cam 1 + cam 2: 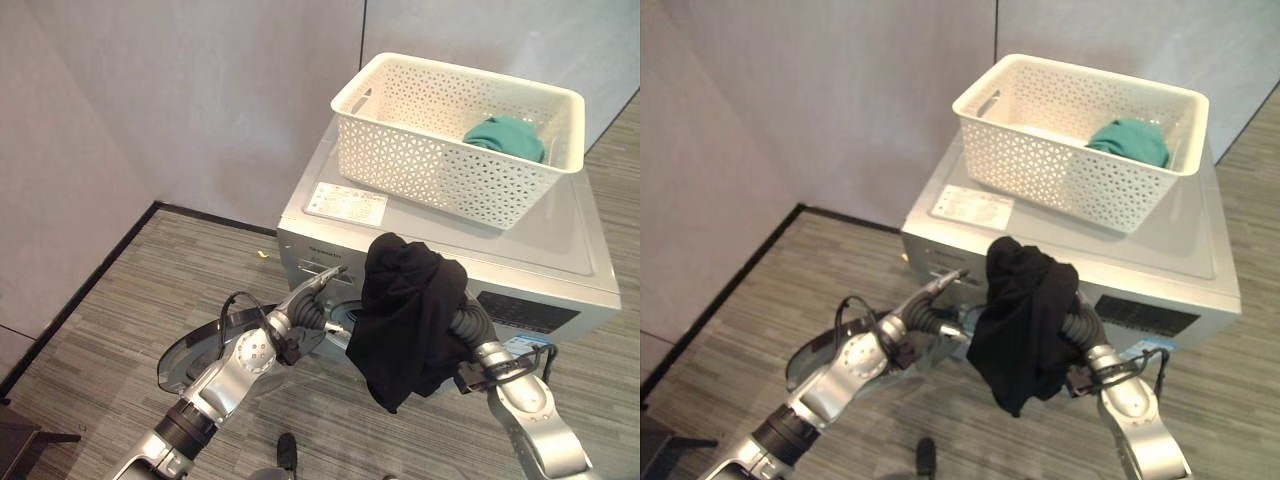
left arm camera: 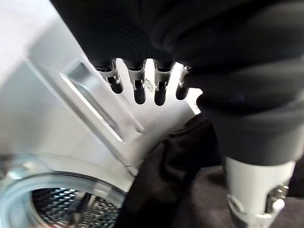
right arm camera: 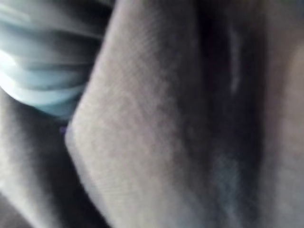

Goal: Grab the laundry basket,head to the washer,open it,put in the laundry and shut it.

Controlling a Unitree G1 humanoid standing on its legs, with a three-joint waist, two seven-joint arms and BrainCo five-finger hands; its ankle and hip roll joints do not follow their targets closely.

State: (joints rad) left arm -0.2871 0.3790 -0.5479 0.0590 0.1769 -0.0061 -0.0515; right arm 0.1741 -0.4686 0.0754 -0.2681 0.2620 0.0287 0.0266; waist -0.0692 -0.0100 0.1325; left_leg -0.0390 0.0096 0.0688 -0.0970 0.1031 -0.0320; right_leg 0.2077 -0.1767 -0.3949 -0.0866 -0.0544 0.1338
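The white laundry basket (image 1: 350,100) stands on top of the grey washer (image 1: 560,240), with a green cloth (image 1: 507,136) in its far right corner. A black garment (image 1: 405,310) hangs in front of the washer's panel, draped over the end of my right arm, whose ribbed wrist (image 1: 472,327) sticks out beneath it; the hand itself is hidden in the cloth (image 3: 166,118). My left hand (image 1: 315,290) is open just left of the garment, its straight fingers (image 2: 139,88) pointing at the washer's front. The round drum opening (image 2: 61,204) lies just below it.
The washer's door (image 1: 195,350) is swung open to the left, low over the grey carpet. A white label (image 1: 346,204) lies on the washer's top. Grey walls stand behind and to the left, with a black baseboard (image 1: 90,290).
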